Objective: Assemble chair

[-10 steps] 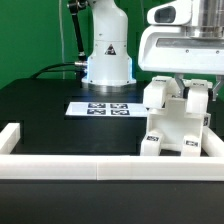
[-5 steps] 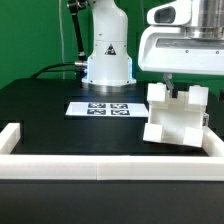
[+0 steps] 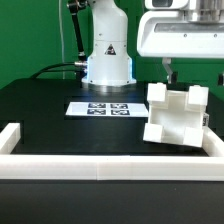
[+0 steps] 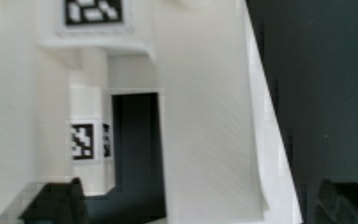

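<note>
We see the chair (image 3: 178, 118), a chunky white assembly, resting on the black desk (image 3: 50, 105) near its front edge, toward the exterior view's right, just behind the white border wall (image 3: 90, 165). Above it our arm points straight down. The tool (image 4: 202, 203) hangs clear of the chair, its fingers (image 3: 169, 72) spread wide, gripping nothing.

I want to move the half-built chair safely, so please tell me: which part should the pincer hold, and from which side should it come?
Probably the upright piece on top of the chair, toward the exterior view's right, taken from straight above. It stands up, with a notch on one side and free space on the other, so one finger fits each side.
</note>
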`<action>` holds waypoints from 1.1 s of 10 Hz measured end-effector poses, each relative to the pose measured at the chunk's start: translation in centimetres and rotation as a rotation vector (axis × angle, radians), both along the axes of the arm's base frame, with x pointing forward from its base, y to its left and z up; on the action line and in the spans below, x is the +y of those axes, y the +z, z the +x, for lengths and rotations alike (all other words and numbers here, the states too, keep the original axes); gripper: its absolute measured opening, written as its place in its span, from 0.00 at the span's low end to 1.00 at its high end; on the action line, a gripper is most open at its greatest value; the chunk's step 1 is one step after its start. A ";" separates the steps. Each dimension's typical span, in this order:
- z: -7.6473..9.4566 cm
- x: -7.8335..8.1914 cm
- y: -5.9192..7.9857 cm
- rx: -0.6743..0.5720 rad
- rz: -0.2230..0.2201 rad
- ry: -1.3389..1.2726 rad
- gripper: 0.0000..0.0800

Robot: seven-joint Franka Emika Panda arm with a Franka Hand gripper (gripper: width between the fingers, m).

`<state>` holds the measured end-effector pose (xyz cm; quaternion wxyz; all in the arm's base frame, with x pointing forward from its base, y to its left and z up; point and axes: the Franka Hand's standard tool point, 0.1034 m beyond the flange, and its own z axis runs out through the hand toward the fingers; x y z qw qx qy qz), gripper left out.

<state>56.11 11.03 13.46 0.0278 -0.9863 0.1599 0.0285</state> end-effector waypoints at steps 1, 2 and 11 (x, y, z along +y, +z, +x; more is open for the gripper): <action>-0.7 -0.5 0.6 -0.004 0.004 0.001 0.81; -1.5 -1.2 0.2 -0.017 0.002 -0.004 0.81; -0.6 -3.0 -3.3 -0.024 -0.026 0.033 0.81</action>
